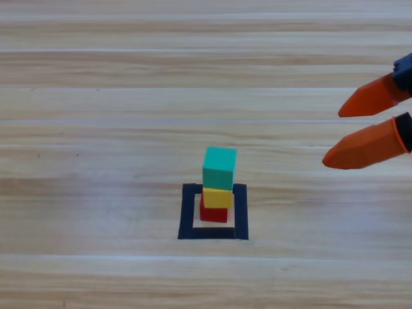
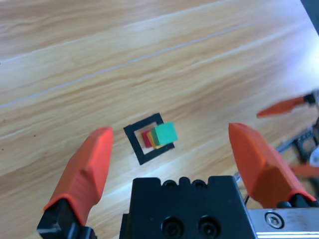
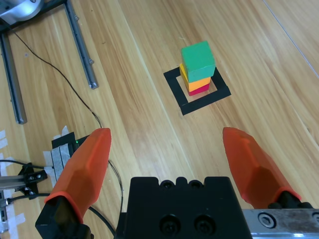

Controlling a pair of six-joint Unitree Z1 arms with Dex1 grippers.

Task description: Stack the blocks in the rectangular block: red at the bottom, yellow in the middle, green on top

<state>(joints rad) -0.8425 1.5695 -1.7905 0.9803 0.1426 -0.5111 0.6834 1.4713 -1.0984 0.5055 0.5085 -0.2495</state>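
1. Standing inside the rectangular block (image 1: pixel 187 212), red (image 1: pixel 213 214), yellow (image 1: pixel 217 197) and green (image 1: pixel 219 168) are stacked, well apart from the right claw (image 1: pixel 362 132).
2. Both the right claw and the left claw (image 2: pixel 172 158) gape wide, holding nothing; the left claw looks down on the stack.

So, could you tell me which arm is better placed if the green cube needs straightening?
Probably the right: its gripper shows in the high view, jaws open, beside the stack topped by the green cube. The left gripper is outside that view.
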